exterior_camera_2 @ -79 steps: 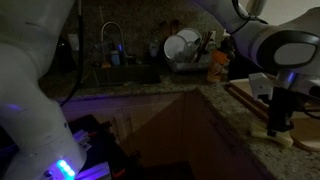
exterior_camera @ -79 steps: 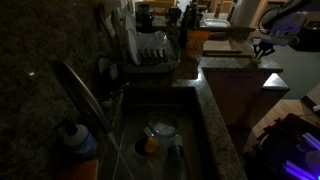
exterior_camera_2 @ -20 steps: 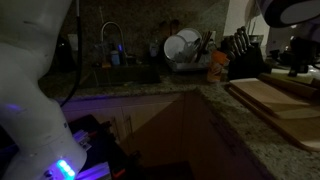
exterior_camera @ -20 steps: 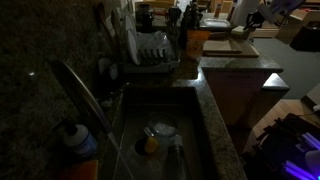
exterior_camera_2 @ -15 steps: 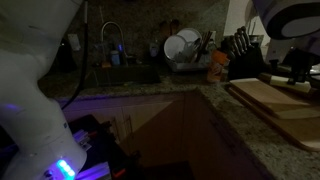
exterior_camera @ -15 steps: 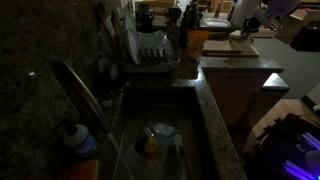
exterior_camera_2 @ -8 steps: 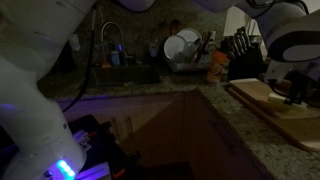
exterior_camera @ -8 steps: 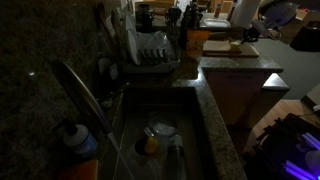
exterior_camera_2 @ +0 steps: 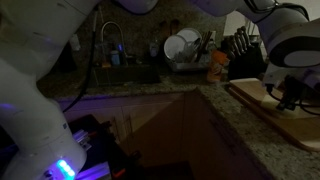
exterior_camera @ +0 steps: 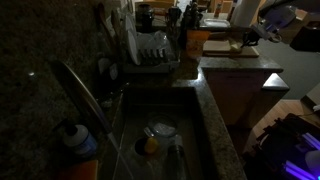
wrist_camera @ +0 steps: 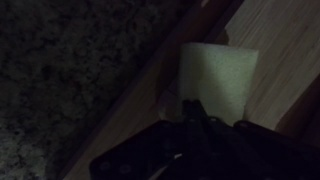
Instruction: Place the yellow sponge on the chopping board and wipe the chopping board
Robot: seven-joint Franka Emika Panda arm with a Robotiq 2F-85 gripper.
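The scene is very dark. The yellow sponge (wrist_camera: 222, 75) is a pale block lying at the edge of the chopping board (wrist_camera: 285, 60), where the wood meets the dark granite counter. My gripper (wrist_camera: 215, 118) comes in from the bottom of the wrist view, its dark fingers (wrist_camera: 190, 108) standing at either side of the sponge's near end and seeming closed on it. In both exterior views the gripper (exterior_camera: 248, 39) (exterior_camera_2: 291, 95) is low over the tan board (exterior_camera: 225, 49) (exterior_camera_2: 270, 93). The sponge shows as a faint yellow spot (exterior_camera: 237, 43).
A dish rack with plates (exterior_camera: 150, 50) (exterior_camera_2: 185, 45) stands by the sink (exterior_camera: 165, 110). A faucet (exterior_camera_2: 108, 40) and a knife block (exterior_camera_2: 243, 55) are at the back. An orange-yellow lump (exterior_camera_2: 217, 58) sits near the rack. A blue-labelled bottle (exterior_camera: 75, 140) stands near the camera.
The arm has swung from high behind the board down over it. The gripper has sunk towards the board's surface during the last second.
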